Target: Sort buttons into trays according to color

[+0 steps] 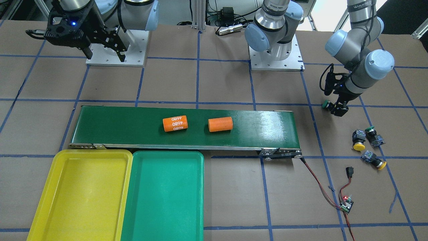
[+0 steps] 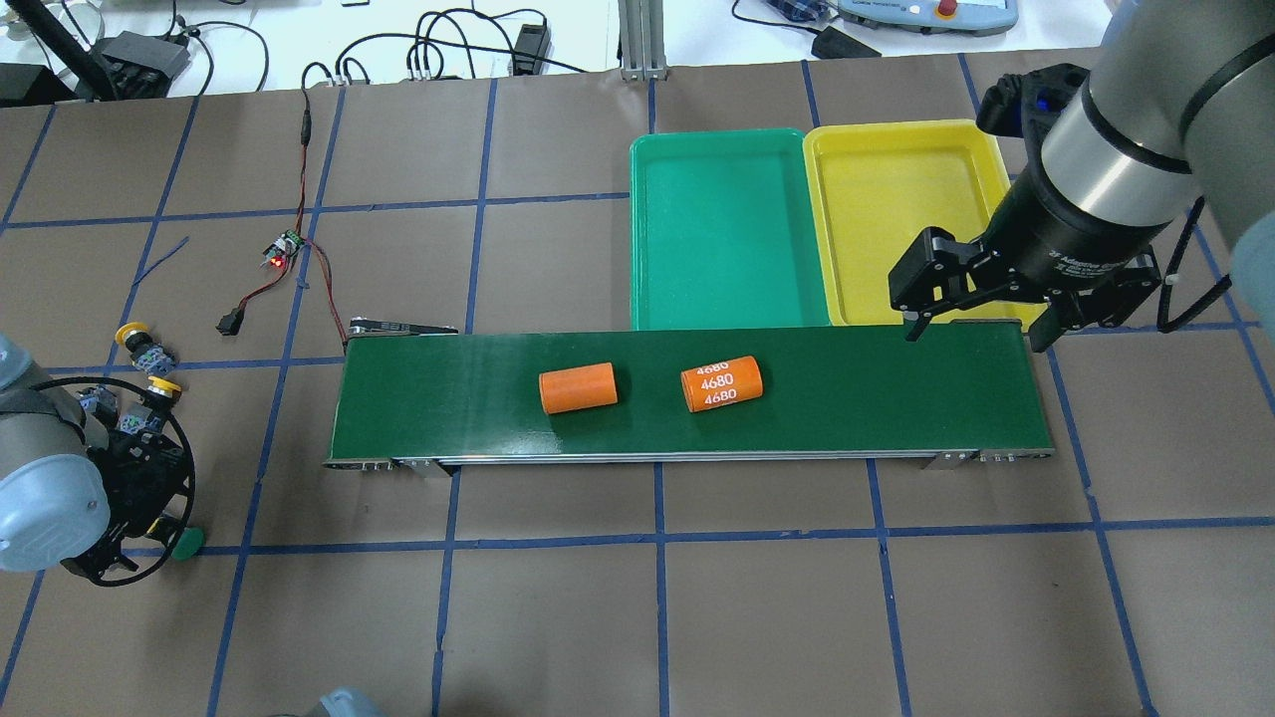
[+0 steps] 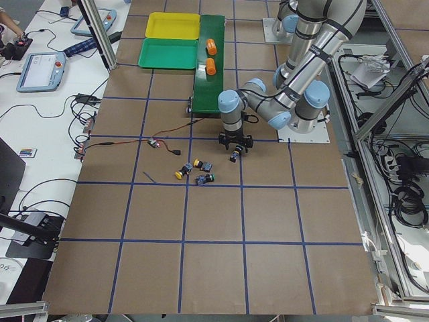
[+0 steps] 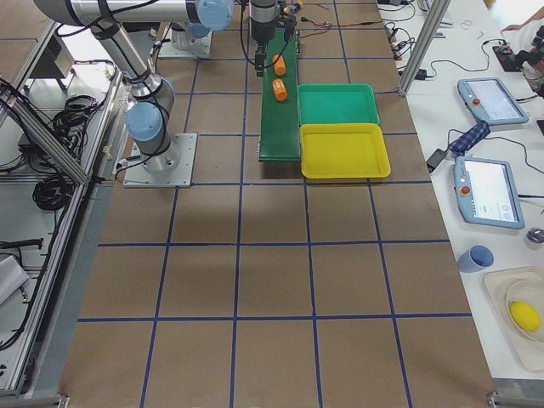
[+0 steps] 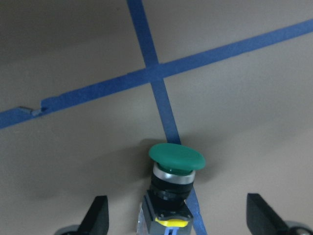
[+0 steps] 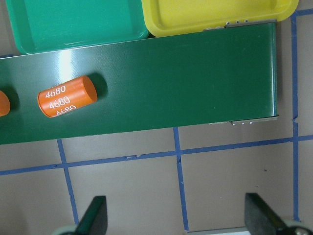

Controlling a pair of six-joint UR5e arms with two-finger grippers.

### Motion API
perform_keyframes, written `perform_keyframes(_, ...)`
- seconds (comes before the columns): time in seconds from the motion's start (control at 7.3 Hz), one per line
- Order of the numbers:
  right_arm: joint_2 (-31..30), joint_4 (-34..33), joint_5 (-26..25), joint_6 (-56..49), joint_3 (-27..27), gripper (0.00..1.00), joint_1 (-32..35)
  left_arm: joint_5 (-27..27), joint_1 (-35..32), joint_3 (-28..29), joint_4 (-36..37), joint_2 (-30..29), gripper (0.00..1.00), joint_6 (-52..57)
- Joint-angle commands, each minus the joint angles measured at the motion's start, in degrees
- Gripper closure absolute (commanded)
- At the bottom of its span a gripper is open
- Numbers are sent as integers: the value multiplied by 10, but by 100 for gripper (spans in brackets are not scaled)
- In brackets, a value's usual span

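A green button point(image 5: 176, 159) lies on the brown table between the spread fingers of my left gripper point(image 5: 178, 218), which is open and low over it; the fingers do not touch it. The same green button point(image 1: 326, 105) sits by the left gripper point(image 1: 338, 109). Two yellow buttons point(image 1: 358, 140) point(image 1: 374, 160) and another green button point(image 1: 372, 134) lie in a cluster nearby. The yellow tray point(image 1: 83, 194) and green tray point(image 1: 164, 197) stand side by side, with nothing in them. My right gripper point(image 2: 976, 334) hangs open and holds nothing above the belt's end by the yellow tray point(image 2: 906, 219).
A long dark-green conveyor belt point(image 1: 260, 124) carries two orange cylinders point(image 1: 175, 123) point(image 1: 220, 124). A small circuit board point(image 1: 346, 204) with red and black wires lies near the belt's end. Both arm bases point(image 1: 276, 58) stand behind the belt.
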Motion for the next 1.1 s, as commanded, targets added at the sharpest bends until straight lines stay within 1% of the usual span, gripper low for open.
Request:
perform_keyframes(0.0,0,0,0,0,0,0,0,-17,22,5,2,-16,13,2)
perform_keyframes(0.14,0,0,0,0,0,0,0,-15,44,5,3,-18,29,2)
perform_keyframes(0.41,0,0,1,0,0,0,0,-18,48,6,5,-20,61,2)
perform_keyframes(0.55,0,0,0,0,0,0,0,-35,46,12,1,-18,77,-6)
perform_keyframes(0.68,0,0,-1,0,0,0,0,-67,37,31,-8,-7,77,-37)
perform_keyframes(0.82,0,0,-1,0,0,0,0,-92,16,74,-66,-7,77,-102)
perform_keyframes(0.96,0,-1,0,0,0,0,0,-102,-32,138,-154,-7,77,-185)
